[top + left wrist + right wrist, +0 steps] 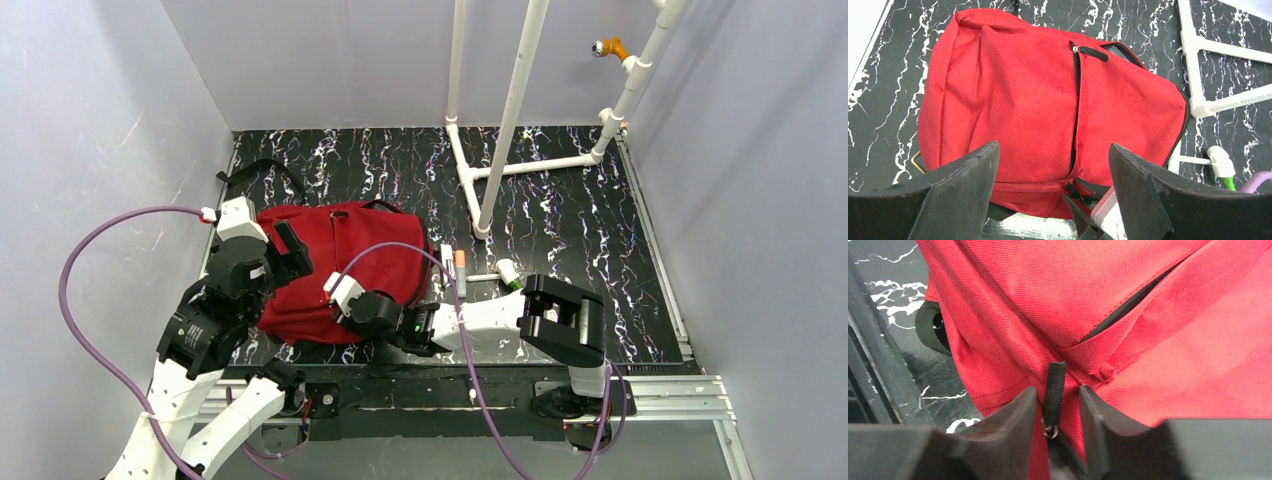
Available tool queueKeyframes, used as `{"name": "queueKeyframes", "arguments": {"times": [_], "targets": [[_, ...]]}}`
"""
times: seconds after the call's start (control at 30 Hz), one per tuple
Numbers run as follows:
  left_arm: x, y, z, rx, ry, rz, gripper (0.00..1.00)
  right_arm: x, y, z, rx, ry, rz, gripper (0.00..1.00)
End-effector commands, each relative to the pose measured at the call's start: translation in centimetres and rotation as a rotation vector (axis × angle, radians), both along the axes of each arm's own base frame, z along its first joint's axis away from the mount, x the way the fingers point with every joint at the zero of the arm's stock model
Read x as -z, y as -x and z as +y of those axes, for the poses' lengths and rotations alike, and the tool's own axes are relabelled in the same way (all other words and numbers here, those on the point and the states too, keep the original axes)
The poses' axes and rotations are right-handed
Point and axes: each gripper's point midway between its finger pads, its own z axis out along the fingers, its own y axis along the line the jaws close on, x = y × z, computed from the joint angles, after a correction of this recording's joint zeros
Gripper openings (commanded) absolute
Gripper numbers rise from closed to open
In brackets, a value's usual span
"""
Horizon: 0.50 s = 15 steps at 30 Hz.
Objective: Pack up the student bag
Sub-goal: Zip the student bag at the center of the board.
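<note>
One student bag [345, 235], red with black zipper trim, lay flat on the black marbled table [580, 220], and every place below is given from that bag. Its front zipper [1076, 100] ran down the middle of the upper face, and a slit pocket [1128, 305] gaped slightly near its lower corner. At that corner the right gripper [1058, 390] met the bag, its two fingers drawn close together with a black zipper pull [1054, 377] hanging between them; thin gaps showed on either side of the strap, so whether it was truly pinched could not be told. Above the bag hung the left gripper [1053, 150], its jaws spread wide and holding nothing. Just beside the bag's edge nearest the right arm lay an orange-capped marker [460, 265] and a white one [509, 273]. Beyond these, farther from the bag, stood a white pipe frame [500, 165]. A black strap [255, 170] trailed from the bag's far end.
</note>
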Motion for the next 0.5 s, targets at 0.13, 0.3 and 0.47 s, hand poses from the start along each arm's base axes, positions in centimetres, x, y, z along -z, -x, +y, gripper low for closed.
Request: {"name": "queueKeyframes", "arguments": {"times": [0.13, 0.3, 0.47], "targets": [[1.5, -0.2, -0.6, 0.003, 0.016, 0.045, 0.79, -4.1, -0.6, 0.3, 0.085, -0.110, -0.001, 0.21], [5.6, 0.0, -1.5, 0.009, 0.040, 0.149, 0.79, -7.0, -0.4, -0.9, 0.109, -0.240, 0.074, 0.12], [10.0, 1.3, -2.4, -0.060, 0.165, 0.267, 0.74, -6.9, 0.3, -0.8, 0.032, -0.372, 0.270, 0.01]]}}
